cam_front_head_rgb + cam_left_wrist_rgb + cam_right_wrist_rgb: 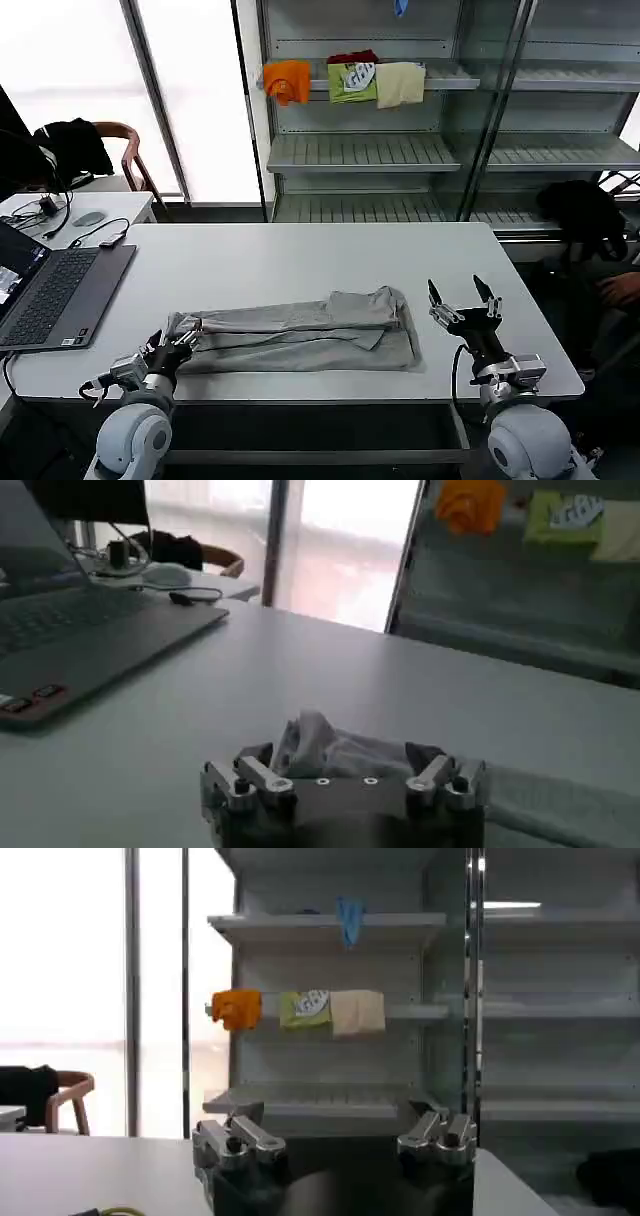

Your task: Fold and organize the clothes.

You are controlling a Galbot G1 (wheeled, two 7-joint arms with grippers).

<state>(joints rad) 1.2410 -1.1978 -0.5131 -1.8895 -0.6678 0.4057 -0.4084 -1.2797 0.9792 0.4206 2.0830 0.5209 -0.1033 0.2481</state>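
Laptop (45, 285) sat open at the bench's (300, 255) 9 o'clock edge, cables (75, 225) trailing behind it toward 11.

Left hand (185, 338) was low at the bench's 7 o'clock, at the left end of the shirt (300, 335). Its fingers were open around a bunched tuft of the grey fabric; the left wrist view showed the shirt (330, 750) cloth standing up between the fingers (255, 775) of the left hand (345, 770), with the laptop (90, 630) off to the side on the bench (330, 670).

Shirt lay flat on the near half of the bench, folded lengthwise into a long band running 9 to 3, with overlapping layers and a thicker stack at its right end. Any print on it wasn't visible.

Right hand (462, 300) stood just past the shirt's right end at about 4 o'clock, clear of the cloth, fingers spread wide and pointing up, holding nothing. Right wrist view had the right hand (335, 1138) with its fingers (240, 1138) apart over the bench (100, 1173) edge.

Behind the bench at 12 to 1, a shelf rack (450, 150) carried orange (288, 80), green (352, 80) and cream (400, 83) folded garments side by side on an upper shelf. A chair (125, 150) with black cloth (70, 145) draped on it stood at 10 o'clock.
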